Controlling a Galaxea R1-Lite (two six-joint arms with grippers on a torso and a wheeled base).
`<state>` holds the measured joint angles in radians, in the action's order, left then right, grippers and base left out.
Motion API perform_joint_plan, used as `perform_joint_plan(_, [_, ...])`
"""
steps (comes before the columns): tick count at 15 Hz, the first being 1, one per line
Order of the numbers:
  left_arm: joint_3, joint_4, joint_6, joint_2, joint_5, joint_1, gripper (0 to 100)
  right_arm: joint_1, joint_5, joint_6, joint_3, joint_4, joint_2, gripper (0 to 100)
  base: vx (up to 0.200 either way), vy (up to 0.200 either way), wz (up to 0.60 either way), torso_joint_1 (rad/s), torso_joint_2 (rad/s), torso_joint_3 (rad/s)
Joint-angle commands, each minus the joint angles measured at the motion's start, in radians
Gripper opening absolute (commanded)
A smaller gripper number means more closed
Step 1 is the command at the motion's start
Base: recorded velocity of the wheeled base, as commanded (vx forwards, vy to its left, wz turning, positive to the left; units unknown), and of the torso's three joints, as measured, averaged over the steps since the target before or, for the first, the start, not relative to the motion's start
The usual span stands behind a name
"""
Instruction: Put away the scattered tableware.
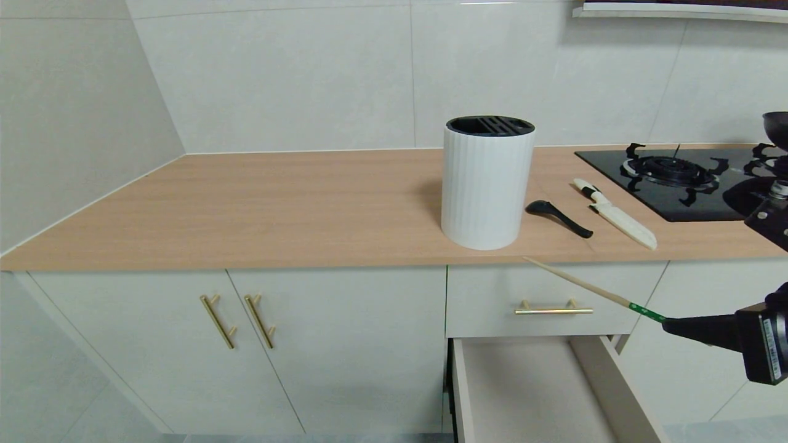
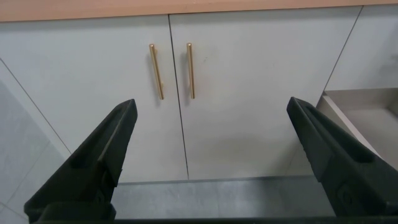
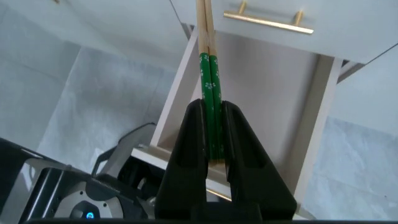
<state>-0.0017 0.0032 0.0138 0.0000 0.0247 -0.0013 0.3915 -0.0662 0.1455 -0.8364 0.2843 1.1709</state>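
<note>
My right gripper [image 1: 671, 322] is shut on a pair of wooden chopsticks [image 1: 585, 288] with green ends, held in front of the counter edge above the open drawer [image 1: 591, 363]. In the right wrist view the chopsticks [image 3: 207, 68] run out from between the closed fingers [image 3: 193, 134] over the drawer [image 3: 261, 93]. On the wooden counter a white ribbed utensil holder [image 1: 486, 184] with a black slotted top stands upright. Beside it lie a black spoon [image 1: 557, 217] and a white knife [image 1: 614, 213]. My left gripper [image 2: 211, 162] hangs open, with nothing in it, before the cabinet doors [image 2: 180, 93].
A black gas hob [image 1: 677, 175] occupies the counter's far right. A closed drawer front with a gold handle [image 1: 553, 309] sits above the open drawer. Two gold-handled cabinet doors [image 1: 240, 320] are shut on the left. The counter's left half [image 1: 246, 203] is bare wood.
</note>
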Motion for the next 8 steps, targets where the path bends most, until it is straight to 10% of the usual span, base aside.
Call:
perform_joint_plan(1, [0.000,0.000,0.000,0.000,0.000,0.000,100,0.003,0.003,-0.001,0.010,-0.004,0.029,0,0.000,0.000,0.00,0.000,0.00,0.000])
perform_joint_plan(8, [0.000,0.000,0.000,0.000,0.000,0.000,100,0.003,0.006,-0.034,0.020,-0.005,0.041,0,0.000,0.000,0.00,-0.066,0.16,0.099])
